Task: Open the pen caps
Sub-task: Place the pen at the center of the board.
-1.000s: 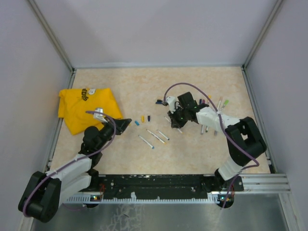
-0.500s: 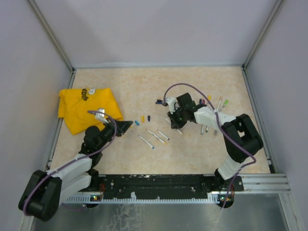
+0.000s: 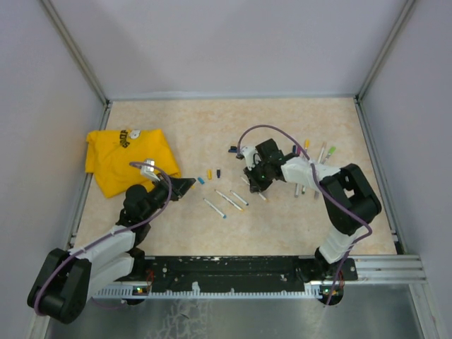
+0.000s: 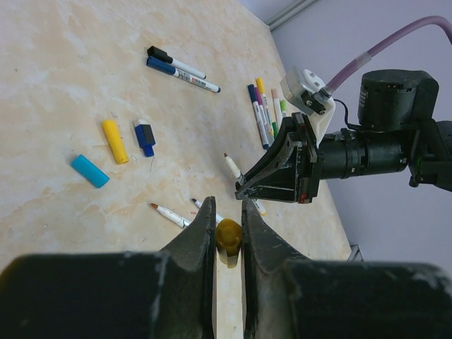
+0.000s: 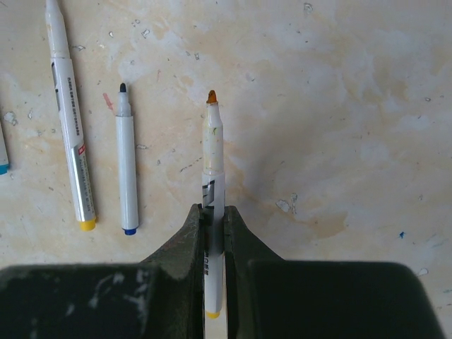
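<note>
Left pincer (image 4: 227, 214) pinches a yellow cap (image 4: 227, 235); right pincer (image 5: 214, 210) clamps the uncapped orange-tipped pen (image 5: 214, 152).

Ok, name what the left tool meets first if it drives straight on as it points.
Probably the right tool's own body or its camera, straight ahead; height is unclear, so whether the loose pens come first can't be told.
</note>
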